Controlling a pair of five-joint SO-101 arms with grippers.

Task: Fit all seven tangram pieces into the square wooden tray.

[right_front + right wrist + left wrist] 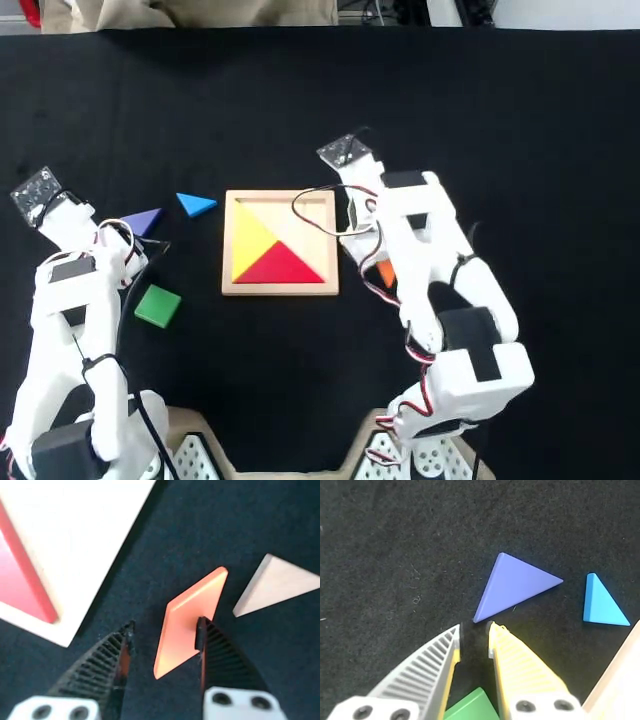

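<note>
The square wooden tray point(280, 289) lies mid-table with a yellow triangle point(249, 238) and a red triangle point(281, 266) in it. To its left lie a small blue triangle point(196, 204), a purple triangle point(143, 220) and a green square point(158, 305). My left gripper point(475, 629) is narrowly open and holds nothing, its tips just short of a corner of the purple triangle point(512, 584). My right gripper point(165, 630) is open astride an orange parallelogram point(190, 622), which touches one finger point(201, 632). A pale triangle point(277, 585) lies beside the parallelogram.
The right arm point(430, 270) stands close to the tray's right side and covers most of the orange piece point(384, 270). The tray corner point(95, 565) is near the right gripper. Black cloth covers the table, with open room at the back and front.
</note>
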